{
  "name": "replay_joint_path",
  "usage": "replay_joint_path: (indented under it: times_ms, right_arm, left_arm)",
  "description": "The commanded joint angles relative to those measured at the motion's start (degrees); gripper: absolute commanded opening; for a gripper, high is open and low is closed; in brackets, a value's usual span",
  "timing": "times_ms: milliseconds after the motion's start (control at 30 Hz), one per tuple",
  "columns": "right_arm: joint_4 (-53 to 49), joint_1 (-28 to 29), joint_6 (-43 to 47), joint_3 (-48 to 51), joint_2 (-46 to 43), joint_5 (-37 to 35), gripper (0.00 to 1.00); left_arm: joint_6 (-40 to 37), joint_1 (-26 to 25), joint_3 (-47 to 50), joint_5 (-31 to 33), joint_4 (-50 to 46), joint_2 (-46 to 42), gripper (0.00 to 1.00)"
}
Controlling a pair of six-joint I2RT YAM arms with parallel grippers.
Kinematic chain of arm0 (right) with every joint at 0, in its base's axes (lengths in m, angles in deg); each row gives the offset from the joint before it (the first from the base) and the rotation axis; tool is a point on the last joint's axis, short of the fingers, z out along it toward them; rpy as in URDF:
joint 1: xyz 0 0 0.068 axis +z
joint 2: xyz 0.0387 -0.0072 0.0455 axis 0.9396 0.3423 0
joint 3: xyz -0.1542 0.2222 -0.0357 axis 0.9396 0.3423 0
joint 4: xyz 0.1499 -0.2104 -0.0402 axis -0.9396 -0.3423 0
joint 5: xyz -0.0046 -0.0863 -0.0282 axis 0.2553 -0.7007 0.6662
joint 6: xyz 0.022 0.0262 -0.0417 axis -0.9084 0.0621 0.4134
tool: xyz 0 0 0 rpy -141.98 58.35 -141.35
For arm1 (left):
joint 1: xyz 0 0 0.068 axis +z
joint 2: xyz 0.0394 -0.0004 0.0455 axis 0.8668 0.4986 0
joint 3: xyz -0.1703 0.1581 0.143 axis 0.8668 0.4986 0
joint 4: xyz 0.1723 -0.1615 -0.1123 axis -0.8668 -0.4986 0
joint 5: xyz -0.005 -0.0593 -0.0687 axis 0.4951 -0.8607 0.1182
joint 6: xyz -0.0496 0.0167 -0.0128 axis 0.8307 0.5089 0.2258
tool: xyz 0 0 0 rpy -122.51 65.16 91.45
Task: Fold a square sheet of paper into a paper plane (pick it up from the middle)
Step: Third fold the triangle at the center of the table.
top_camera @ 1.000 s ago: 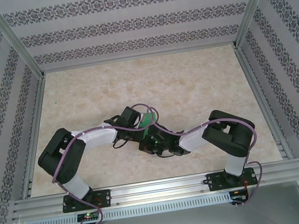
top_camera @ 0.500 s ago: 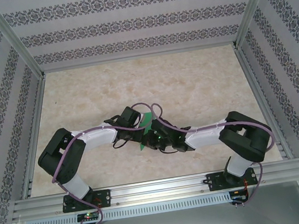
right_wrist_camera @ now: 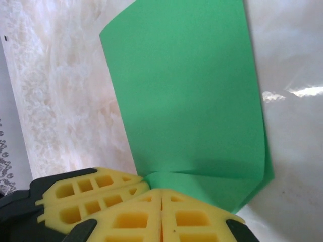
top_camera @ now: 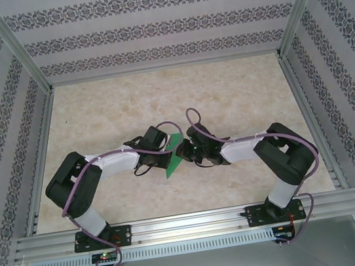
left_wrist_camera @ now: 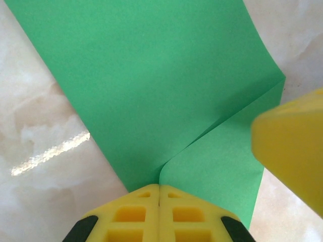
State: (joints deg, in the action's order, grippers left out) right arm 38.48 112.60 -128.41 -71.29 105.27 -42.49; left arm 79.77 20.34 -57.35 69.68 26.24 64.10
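Note:
The green sheet of paper (top_camera: 172, 157) lies folded on the table between the two arms, showing as a slim pointed shape from above. In the left wrist view the paper (left_wrist_camera: 161, 85) has one flap folded over, and its crease runs straight into my left gripper (left_wrist_camera: 159, 187), which is shut on it. My left gripper (top_camera: 164, 149) and right gripper (top_camera: 183, 151) meet at the paper from opposite sides. The right gripper (right_wrist_camera: 161, 194) is shut on the near folded edge of the paper (right_wrist_camera: 186, 91). The left gripper's yellow fingers (right_wrist_camera: 86, 194) press in beside it.
The marble-patterned table (top_camera: 225, 93) is bounded by aluminium rails and patterned walls (top_camera: 156, 27). Purple cables loop over both arms near the paper. The right gripper's yellow finger (left_wrist_camera: 292, 146) juts in at the right of the left wrist view.
The right arm has swung out to the right and its gripper moved up the table beside the left gripper. More green paper shows between them. The left arm stayed put.

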Motion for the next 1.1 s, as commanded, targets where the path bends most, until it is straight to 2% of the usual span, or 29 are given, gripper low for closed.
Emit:
replay_joint_path:
  times_ms: [0,333,633,700,767,933,1067]
  right_arm:
    - [0.7,-0.2,2.9,-3.1,2.3,4.1,0.07]
    - [-5.7,0.2,3.4,-4.3,8.7,1.8,0.07]
    - [-9.0,0.6,4.7,-5.7,8.2,1.1,0.06]
    - [-9.5,0.7,5.0,-6.0,8.1,1.0,0.06]
    - [-9.6,0.6,4.9,-6.1,7.9,1.0,0.06]
    - [-9.3,0.7,4.8,-6.2,7.9,1.0,0.06]
    - [-8.6,0.7,4.5,-6.3,8.1,1.2,0.06]
  left_arm:
    - [-1.4,0.8,-1.0,-0.7,-3.3,1.2,0.0]
    - [-0.9,0.8,-1.5,-0.6,-4.6,-0.9,0.04]
    - [2.8,2.4,-2.6,3.7,-9.9,-10.2,0.34]
    - [3.9,3.2,-2.9,4.2,-11.1,-12.5,0.35]
    - [4.8,3.6,-3.1,2.6,-11.5,-14.3,0.3]
    - [7.7,3.6,-2.3,-9.2,-7.4,-14.3,0.16]
    - [11.2,3.7,-1.1,-12.3,-3.0,-10.2,0.09]
